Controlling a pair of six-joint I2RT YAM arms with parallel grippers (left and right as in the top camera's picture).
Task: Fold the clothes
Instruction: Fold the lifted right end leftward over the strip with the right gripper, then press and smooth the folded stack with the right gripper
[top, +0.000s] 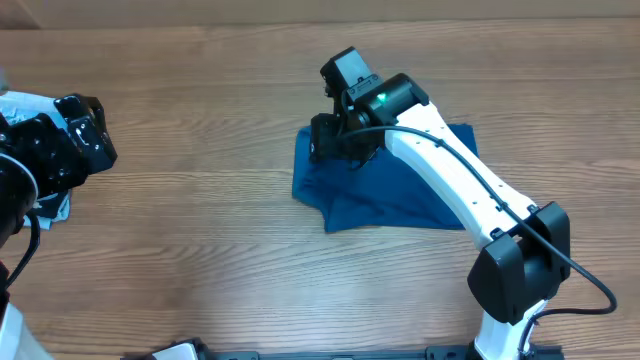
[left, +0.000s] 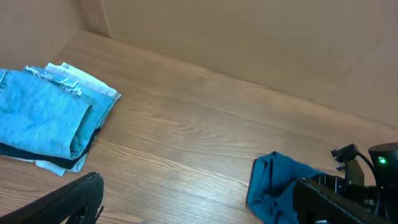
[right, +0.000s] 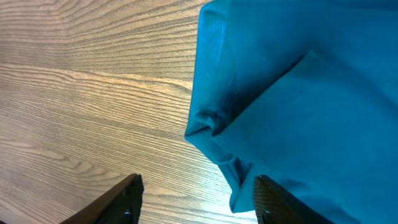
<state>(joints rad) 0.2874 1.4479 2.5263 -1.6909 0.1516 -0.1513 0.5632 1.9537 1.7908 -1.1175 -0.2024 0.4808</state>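
Lying in a rough, loosely folded bundle right of centre on the table (top: 200, 210), the teal shirt (top: 390, 195) looks only partly squared. Its left edge bunches into a puckered corner (right: 208, 124), and one layer runs slantwise over another.

The right gripper (right: 199, 190) hangs well above that left edge. Its fingers are parted and nothing is between them but bare wood and the shirt's hem, so the cloth is let go and rests under its own weight.

The main risk, as I judge it, is the soft fabric relaxing. With no pinch on it, the upper layer may slide or spring back, and the pucker could spoil the fold.

A second risk is snagging. Both fingers stand well above the hem, but coming down at an angle could catch the cloth and drag the bundle askew. A fresh grasp here might also take a single layer where two are wanted, peeling the fold open.

The right arm (top: 450, 175) lies across the shirt in the overhead view and hides much of its far side, so how neat that side is cannot be told.

Well apart at the far left, the left gripper (left: 199, 196) is spread wide and empty near the denim stack (left: 50, 118), too distant to steady anything.
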